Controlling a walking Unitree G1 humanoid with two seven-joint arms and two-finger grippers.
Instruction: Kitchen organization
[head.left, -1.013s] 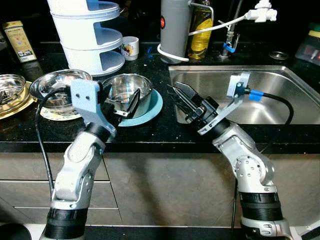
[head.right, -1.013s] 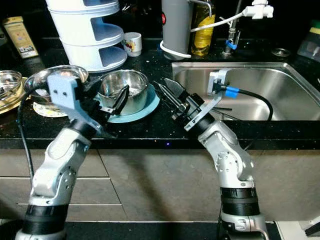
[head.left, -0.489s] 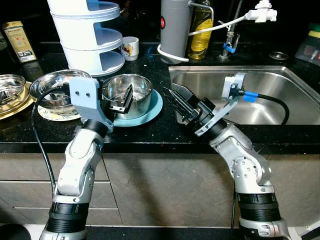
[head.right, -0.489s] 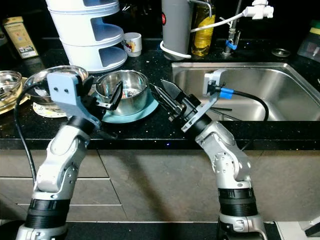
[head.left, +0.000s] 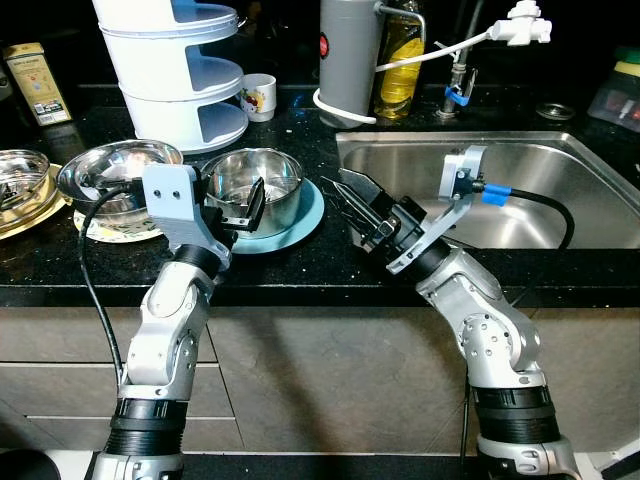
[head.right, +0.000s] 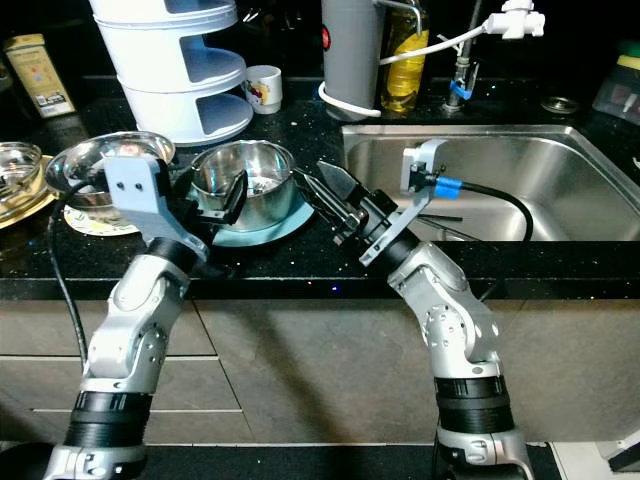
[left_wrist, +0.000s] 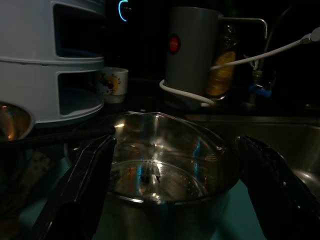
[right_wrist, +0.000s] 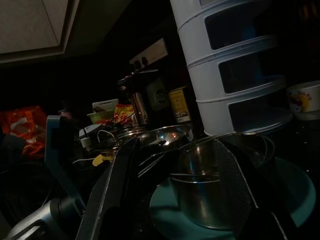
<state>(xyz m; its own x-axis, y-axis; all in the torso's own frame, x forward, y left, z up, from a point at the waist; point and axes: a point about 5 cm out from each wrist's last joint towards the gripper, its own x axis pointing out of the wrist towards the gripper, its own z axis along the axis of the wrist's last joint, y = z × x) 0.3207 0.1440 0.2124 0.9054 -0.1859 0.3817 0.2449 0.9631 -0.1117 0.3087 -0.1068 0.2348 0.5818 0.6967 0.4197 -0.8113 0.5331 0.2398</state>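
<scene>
L gripper edged closer to steel pot, fingers open, empty; R gripper nudged leftward, fingers open, empty

A black speckled worktop spans the frame, a steel sink sunk in at right. Grey cabinet fronts fill the lower half; the upper background is dark.

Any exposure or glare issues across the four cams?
Eye views: well lit and sharp, with glare on the sink and steel pot. Left wrist view: dark, pot rim readable. Right wrist view: darker, the black fingers nearly silhouettes.
</scene>
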